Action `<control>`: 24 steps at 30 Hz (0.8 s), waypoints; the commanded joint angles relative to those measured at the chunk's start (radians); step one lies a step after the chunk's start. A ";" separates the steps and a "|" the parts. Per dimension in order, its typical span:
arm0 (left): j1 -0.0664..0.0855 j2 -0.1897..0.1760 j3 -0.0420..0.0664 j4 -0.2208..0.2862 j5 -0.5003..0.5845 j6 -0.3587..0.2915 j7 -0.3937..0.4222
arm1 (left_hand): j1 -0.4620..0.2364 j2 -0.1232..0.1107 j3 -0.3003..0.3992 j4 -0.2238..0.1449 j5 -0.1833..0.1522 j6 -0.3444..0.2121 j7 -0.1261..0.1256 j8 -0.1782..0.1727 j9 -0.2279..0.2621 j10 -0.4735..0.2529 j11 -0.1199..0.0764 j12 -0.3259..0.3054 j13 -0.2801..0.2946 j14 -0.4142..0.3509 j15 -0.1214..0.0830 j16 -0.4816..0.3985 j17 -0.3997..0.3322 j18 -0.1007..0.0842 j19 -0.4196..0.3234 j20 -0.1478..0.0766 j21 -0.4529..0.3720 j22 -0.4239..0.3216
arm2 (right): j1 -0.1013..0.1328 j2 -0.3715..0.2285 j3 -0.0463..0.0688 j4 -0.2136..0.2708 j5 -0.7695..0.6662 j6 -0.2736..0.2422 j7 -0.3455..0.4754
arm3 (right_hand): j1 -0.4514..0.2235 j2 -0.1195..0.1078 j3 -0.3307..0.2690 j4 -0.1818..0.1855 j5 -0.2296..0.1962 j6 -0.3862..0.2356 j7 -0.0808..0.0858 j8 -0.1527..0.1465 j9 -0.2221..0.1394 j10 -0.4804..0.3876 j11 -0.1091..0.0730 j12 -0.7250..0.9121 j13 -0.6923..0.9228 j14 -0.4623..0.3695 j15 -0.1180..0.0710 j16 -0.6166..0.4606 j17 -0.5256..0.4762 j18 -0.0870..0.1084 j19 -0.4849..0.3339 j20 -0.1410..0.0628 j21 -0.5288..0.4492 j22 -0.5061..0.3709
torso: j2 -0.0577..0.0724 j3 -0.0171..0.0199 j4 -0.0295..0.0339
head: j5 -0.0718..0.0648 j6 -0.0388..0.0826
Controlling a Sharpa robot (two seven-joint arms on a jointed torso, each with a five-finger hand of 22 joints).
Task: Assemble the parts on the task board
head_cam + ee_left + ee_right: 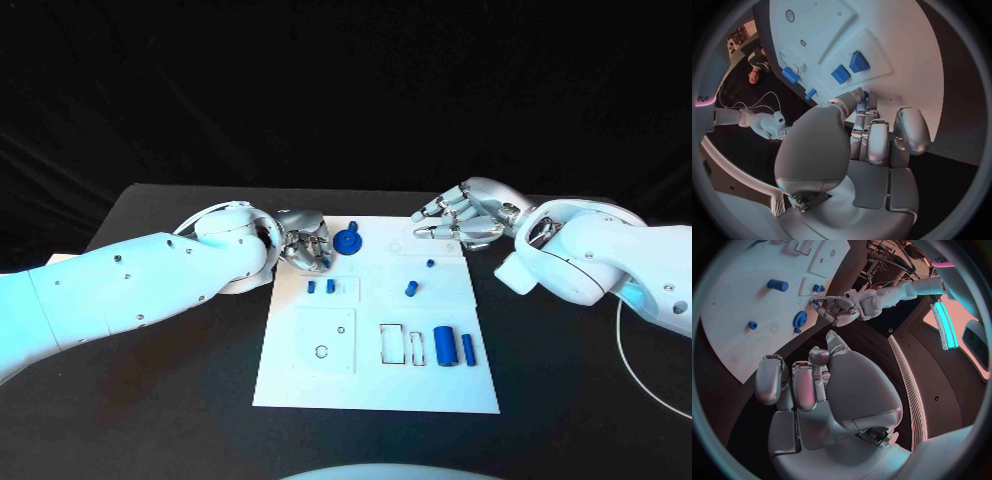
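Bench, matte black, carrying a flat white task board at its middle.
Left hand hangs at the board's far left corner, curled fingers pinching a small blue part beside a toothed blue gear; right hand hovers over the far right corner, fingers spread, holding nothing. Two blue cylinders lie nearer, two blue blocks mid-left.
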 commanded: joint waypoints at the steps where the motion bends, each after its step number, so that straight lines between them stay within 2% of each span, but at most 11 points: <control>1: -0.004 0.000 -0.003 0.000 -0.008 0.027 0.000 | -0.009 0.000 -0.001 -0.003 -0.006 0.005 0.001 0.006 0.002 0.004 0.002 -0.006 -0.002 0.029 0.000 0.004 0.001 -0.017 0.017 -0.005 -0.004 0.001 | -0.001 0.000 0.000 0.001 -0.003 0.014 0.009 | -0.006 0.003 0.002 0.002 0.007 0.007 0.002 -0.001 0.001 -0.003 -0.002 0.006 0.001 0.041 -0.007 -0.004 -0.001 0.017 -0.006 0.000 -0.004 -0.001 | -0.001 -0.0002 0.0007 | 0.001 -0.001; 8: -0.005 -0.003 -0.003 0.003 -0.008 0.019 0.003 | -0.012 -0.002 -0.001 -0.004 -0.006 0.002 0.003 0.002 0.000 0.000 0.004 -0.010 -0.003 0.029 0.001 0.005 0.001 -0.018 0.017 -0.004 -0.004 0.002 | -0.001 0.001 0.000 -0.001 -0.003 0.014 0.009 | -0.006 0.003 0.002 0.002 0.007 0.007 0.002 -0.001 0.001 -0.003 -0.002 0.006 0.001 0.041 -0.007 -0.004 -0.001 0.017 -0.006 0.000 -0.004 -0.001 | 0.000 -0.0001 -0.0002 | 0.002 0.000; 10: -0.005 -0.003 -0.003 0.004 -0.008 0.006 0.009 | -0.017 -0.007 -0.001 -0.005 -0.005 -0.016 0.011 -0.012 -0.006 -0.015 0.010 -0.017 -0.006 0.028 0.006 0.006 0.000 -0.018 0.016 -0.002 -0.004 0.002 | -0.001 0.001 0.000 -0.001 -0.003 0.013 0.009 | -0.006 0.003 0.002 0.002 0.007 0.007 0.002 -0.001 0.001 -0.003 -0.002 0.006 0.001 0.041 -0.007 -0.004 -0.001 0.017 -0.006 0.000 -0.004 -0.001 | 0.000 -0.0001 -0.0002 | 0.002 0.000; 13: -0.006 -0.002 -0.003 0.006 -0.007 -0.015 0.019 | -0.025 -0.020 0.004 -0.006 -0.004 -0.073 0.025 -0.036 -0.024 -0.046 0.023 -0.018 -0.012 0.026 0.017 0.007 -0.001 -0.020 0.016 0.005 -0.001 0.006 | -0.001 0.001 0.000 -0.002 -0.003 0.013 0.010 | -0.006 0.003 0.002 0.002 0.007 0.007 0.002 -0.001 0.001 -0.003 -0.002 0.006 0.001 0.041 -0.007 -0.004 -0.001 0.017 -0.006 0.000 -0.004 -0.001 | -0.001 0.0006 0.0011 | 0.001 0.000; 19: -0.007 -0.003 -0.003 0.005 -0.006 -0.025 0.022 | -0.030 -0.029 0.009 -0.007 -0.004 -0.108 0.032 -0.036 -0.030 -0.070 0.032 -0.017 -0.013 0.023 0.023 0.005 -0.008 -0.020 0.015 0.012 -0.005 0.005 | -0.001 0.001 0.000 -0.003 -0.003 0.013 0.009 | -0.006 0.003 0.002 0.002 0.007 0.007 0.002 -0.001 0.001 -0.003 -0.002 0.006 0.001 0.041 -0.007 -0.004 -0.001 0.017 -0.006 0.000 -0.004 -0.001 | 0.000 0.0005 -0.0019 | 0.003 0.000; 24: -0.007 -0.007 -0.003 0.005 -0.005 -0.025 0.019 | -0.034 -0.036 0.010 -0.007 -0.005 -0.117 0.036 -0.034 -0.029 -0.083 0.036 -0.018 -0.014 0.022 0.026 0.003 -0.013 -0.019 0.014 0.015 -0.009 0.002 | -0.001 -0.001 0.000 -0.004 -0.003 0.013 0.008 | -0.006 0.002 0.001 0.002 0.007 0.007 0.002 -0.001 0.001 -0.006 -0.002 0.002 -0.003 0.041 -0.007 -0.006 -0.002 0.017 -0.007 0.000 -0.006 -0.004 | 0.000 0.0009 -0.0007 | 0.001 -0.001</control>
